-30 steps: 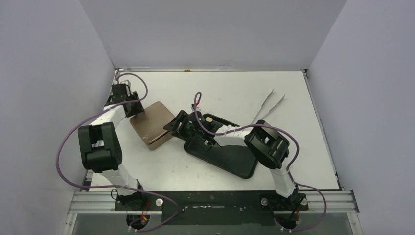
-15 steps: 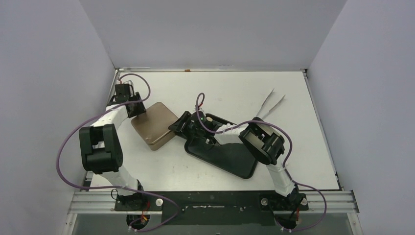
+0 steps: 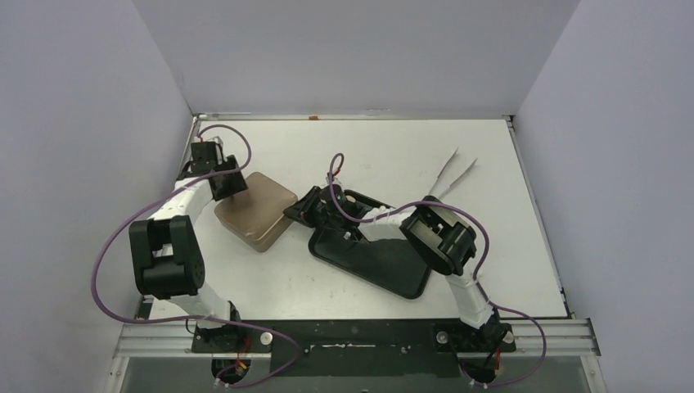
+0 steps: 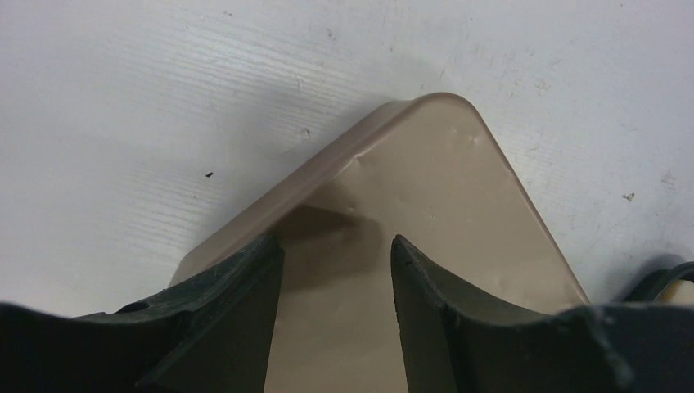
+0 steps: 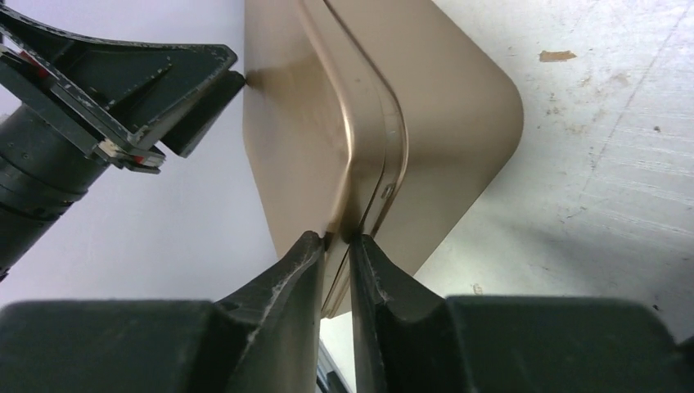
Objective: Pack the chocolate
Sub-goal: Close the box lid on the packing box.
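- Right fingers (image 5: 315,250) have just pinched shut on the rim of the tin (image 5: 458,106).
- Left fingers (image 4: 262,270), half apart and empty, sit over the tin's far corner.
- The tin looks secured; no chocolate shows.

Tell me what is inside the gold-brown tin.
Hidden: the lid lies over the tin, its edge pinched by the right gripper. No chocolate shows.

No piece of chocolate can be made out for certain in any view. A small cream speck (image 3: 350,197) sits at the far end of the black tray (image 3: 385,266) on the surface. It might be one pale piece but is too small to tell. The inside of the tin (image 3: 255,210) is hidden.
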